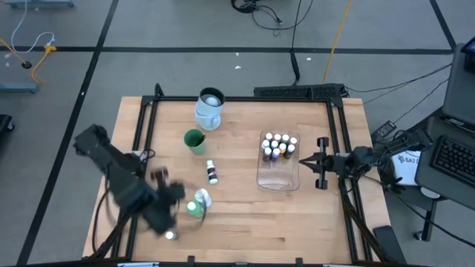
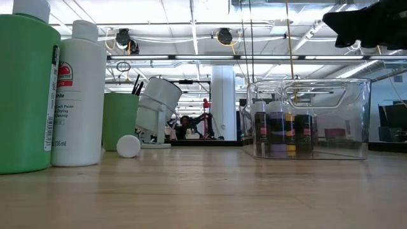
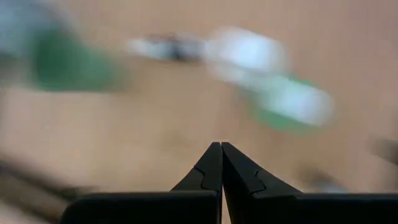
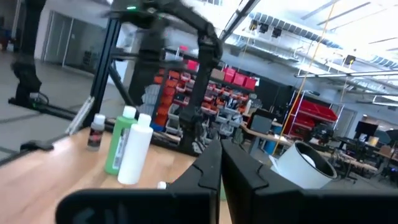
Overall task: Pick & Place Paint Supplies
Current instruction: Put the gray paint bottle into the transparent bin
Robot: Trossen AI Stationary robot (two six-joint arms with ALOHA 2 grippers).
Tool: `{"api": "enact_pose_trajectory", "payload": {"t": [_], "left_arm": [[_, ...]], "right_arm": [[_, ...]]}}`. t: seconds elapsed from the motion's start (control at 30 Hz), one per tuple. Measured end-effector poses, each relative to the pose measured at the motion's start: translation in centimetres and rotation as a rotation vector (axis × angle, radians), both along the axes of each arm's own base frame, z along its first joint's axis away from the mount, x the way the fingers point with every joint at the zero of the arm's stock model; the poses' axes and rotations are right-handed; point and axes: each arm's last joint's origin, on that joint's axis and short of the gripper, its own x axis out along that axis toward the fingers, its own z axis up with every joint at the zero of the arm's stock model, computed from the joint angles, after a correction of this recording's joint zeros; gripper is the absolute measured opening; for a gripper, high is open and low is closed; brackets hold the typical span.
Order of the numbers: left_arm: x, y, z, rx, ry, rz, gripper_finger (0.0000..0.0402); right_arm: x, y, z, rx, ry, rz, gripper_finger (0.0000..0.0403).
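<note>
A tall green bottle (image 1: 194,210) and a white bottle (image 1: 202,198) stand together near the table's near-left part; they fill the left of the low view, green bottle (image 2: 25,89) and white bottle (image 2: 79,95). A tiny dark bottle (image 1: 212,173) lies on its side mid-table. Several tiny white-capped bottles (image 1: 277,147) stand in the clear tub (image 1: 278,178). Dark brush ends (image 2: 136,85) stick out of a green cup (image 1: 195,140). My left gripper (image 1: 177,191) is shut, just left of the two bottles and blurred. My right gripper (image 1: 319,162) is shut, above the tub's right side.
A white-and-pale-blue mug (image 1: 210,108) sits at the far side of the table, behind the green cup. A small white-capped item (image 1: 170,235) lies near the near edge, below my left arm. Bare wood lies between the bottles and the tub.
</note>
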Motion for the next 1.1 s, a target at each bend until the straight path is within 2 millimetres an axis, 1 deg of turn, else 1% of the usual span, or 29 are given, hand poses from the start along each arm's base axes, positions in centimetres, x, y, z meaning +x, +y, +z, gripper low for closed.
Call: {"api": "enact_pose_trajectory", "payload": {"t": [0.03,0.1,0.13,0.2,0.27,0.37,0.53,0.67,0.83,0.93,1.1], "left_arm": [[-0.2,-1.6,-0.2,-0.076,0.006,-0.056,0.0001],[-0.8,-4.3,-0.6,-0.16,0.016,-0.117,0.0001],[-1.1,-5.1,-0.9,-0.167,0.028,-0.11,0.0001],[-2.0,-6.0,-1.4,-0.147,0.04,-0.034,0.0001],[-2.8,-6.1,-1.2,-0.151,0.018,0.075,0.0001],[-3.5,-6.1,-1.2,-0.167,0.015,0.214,0.0007],[-3.5,-6.2,-1.1,-0.212,0.001,0.319,0.0045],[-3.3,-6.7,-1.1,-0.273,-0.008,0.314,0.0094],[-2.9,-7.2,-1.2,-0.301,-0.045,0.3,0.0172],[-2.2,-7.9,-1.9,-0.309,-0.045,0.313,0.021],[-1.2,-9.5,-3.6,-0.297,-0.016,0.212,0.0248]], "right_arm": [[0.0,0.0,0.1,0.012,-0.007,0.002,0.0004],[0.0,0.0,0.2,0.04,-0.016,0.011,0.0004],[0.0,0.0,0.1,0.049,-0.013,0.014,0.0004],[0.0,0.0,0.0,0.046,0.002,0.014,0.0004],[0.1,0.0,-0.2,0.014,0.017,0.007,0.0004],[0.1,0.0,-0.1,-0.016,0.01,0.001,0.0004],[0.1,0.0,-0.1,-0.016,0.012,0.001,0.0004],[0.1,0.0,-0.1,-0.017,0.013,0.001,0.0004],[0.1,0.0,-0.2,-0.022,0.018,-0.001,0.0004],[0.1,0.0,-0.2,-0.022,0.019,-0.001,0.0004],[0.1,0.0,-0.3,-0.012,0.027,0.002,0.0004]]}}
